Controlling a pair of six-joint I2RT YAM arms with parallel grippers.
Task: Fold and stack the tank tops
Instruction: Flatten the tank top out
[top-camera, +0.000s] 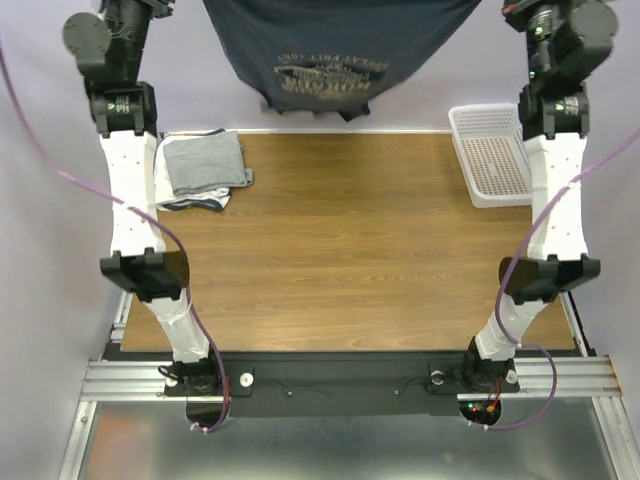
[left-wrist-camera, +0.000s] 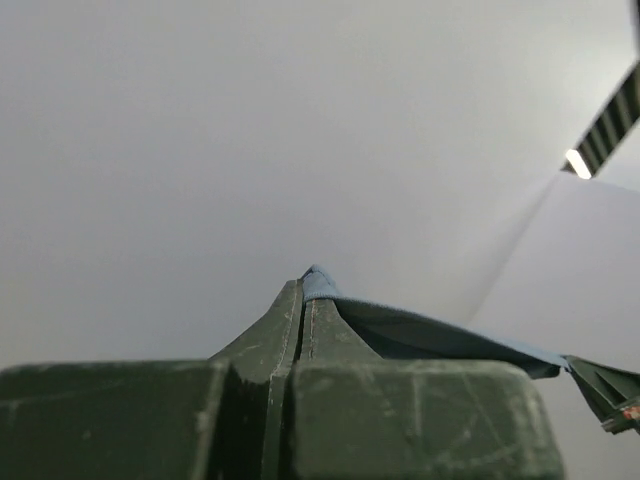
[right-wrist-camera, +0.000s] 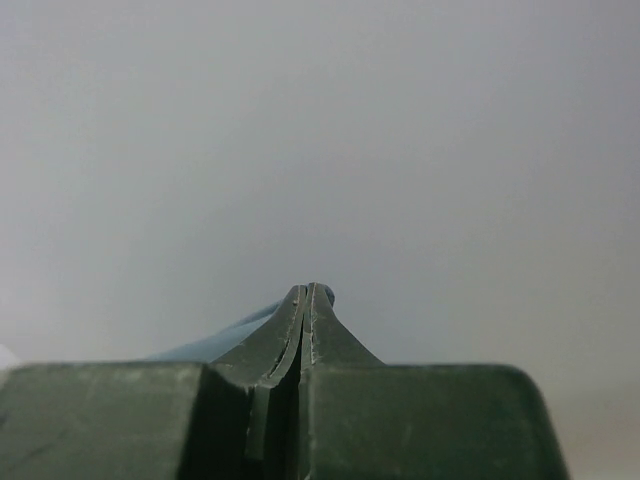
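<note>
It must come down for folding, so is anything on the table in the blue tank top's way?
Nothing visible. Under the blue tank top the table is bare; the folded stack lies far left, the white basket far right.

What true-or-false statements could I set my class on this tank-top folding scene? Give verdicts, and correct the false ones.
1. The left pincer and right pincer are both shut on the slate-blue tank top. True.
2. The white basket sits at the far left corner of the table. False: it sits at the far right corner.
3. A folded stack of tank tops lies at the table's far left, grey on top. True.
4. The slate-blue tank top lies flat on the table. False: it hangs in the air, held up by both pincers.
</note>
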